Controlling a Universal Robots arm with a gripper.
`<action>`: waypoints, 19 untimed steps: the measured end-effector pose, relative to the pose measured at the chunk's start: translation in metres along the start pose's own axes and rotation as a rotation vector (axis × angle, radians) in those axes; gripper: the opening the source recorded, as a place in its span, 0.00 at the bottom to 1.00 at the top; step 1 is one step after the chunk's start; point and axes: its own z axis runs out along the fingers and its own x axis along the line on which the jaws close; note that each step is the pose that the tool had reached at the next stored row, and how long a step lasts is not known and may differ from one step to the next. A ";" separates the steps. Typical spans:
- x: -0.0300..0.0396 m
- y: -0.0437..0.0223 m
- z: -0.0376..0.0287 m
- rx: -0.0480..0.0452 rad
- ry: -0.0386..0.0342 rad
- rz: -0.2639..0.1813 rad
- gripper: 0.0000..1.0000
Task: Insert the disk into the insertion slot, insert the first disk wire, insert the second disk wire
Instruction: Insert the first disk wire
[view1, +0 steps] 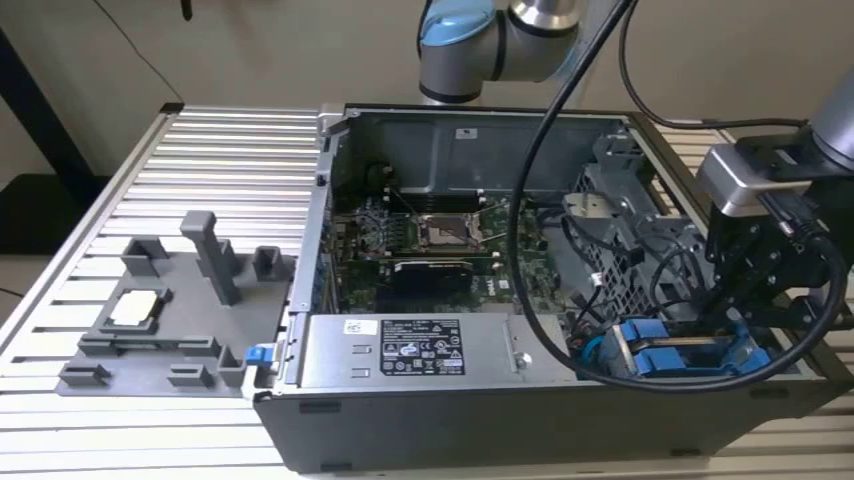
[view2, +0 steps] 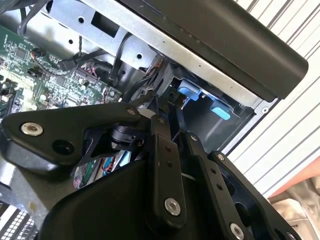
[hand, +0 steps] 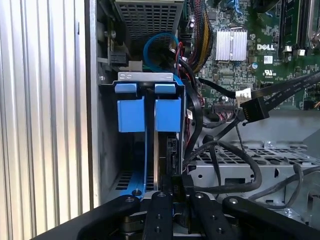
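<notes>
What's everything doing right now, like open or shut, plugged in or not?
computer case, open, side cover off.
insertion slot, full or empty I cannot tell.
hand, down at the slot's mouth.
black flat cable, plug end hanging free, unplugged.
grey holder, one pale square piece lying in it.

Exterior view: soft even light; ribbed silver aluminium table (view1: 200, 150) bright, open dark-grey computer case (view1: 467, 130) dimmer inside. First wrist view: glare streaks on table ribs, bright blue plastic tabs (hand: 147, 114) well lit, dark-grey perforated metal drive bay (hand: 127, 181) shadowed beneath. Second wrist view: table near-white.
</notes>
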 end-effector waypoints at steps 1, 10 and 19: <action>0.0000 0.0000 0.0012 0.0000 0.0002 0.000 0.19; 0.0000 0.0001 0.0007 -0.0016 -0.0008 0.000 0.27; -0.0010 -0.0009 -0.0347 -0.0026 -0.0001 0.000 0.27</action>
